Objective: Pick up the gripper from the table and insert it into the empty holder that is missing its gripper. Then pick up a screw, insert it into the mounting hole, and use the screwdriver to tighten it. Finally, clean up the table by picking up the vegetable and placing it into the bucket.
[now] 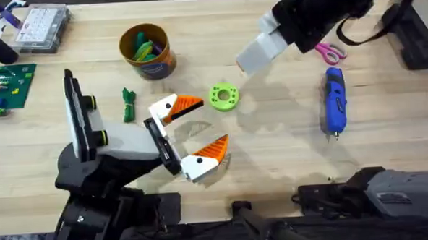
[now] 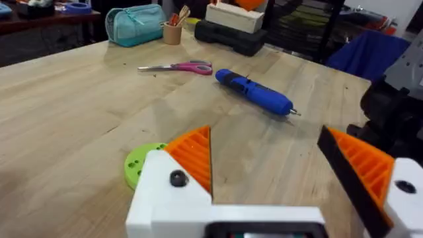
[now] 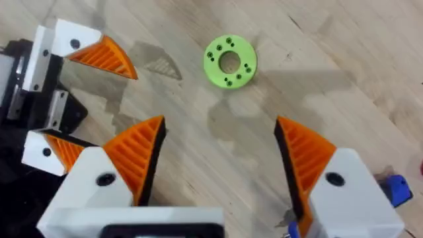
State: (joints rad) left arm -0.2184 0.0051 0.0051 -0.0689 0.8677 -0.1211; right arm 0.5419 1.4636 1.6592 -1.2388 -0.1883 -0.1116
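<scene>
My left gripper is a white claw with orange ribbed fingertips on a jointed white and black arm; it stands open and empty well above the table. Raised over the table's far right, my right gripper is open with nothing between its fingers. The blue screwdriver lies on the right. A dark green vegetable rests left of the left claw, below the orange-brown bucket. A loose gripper, an empty holder and a screw are out of view.
A lime-green ring lies just beyond the left claw. Pink-handled scissors sit behind the screwdriver. At the far left stand a clear compartment box and a green board. The bucket holds green and yellow items.
</scene>
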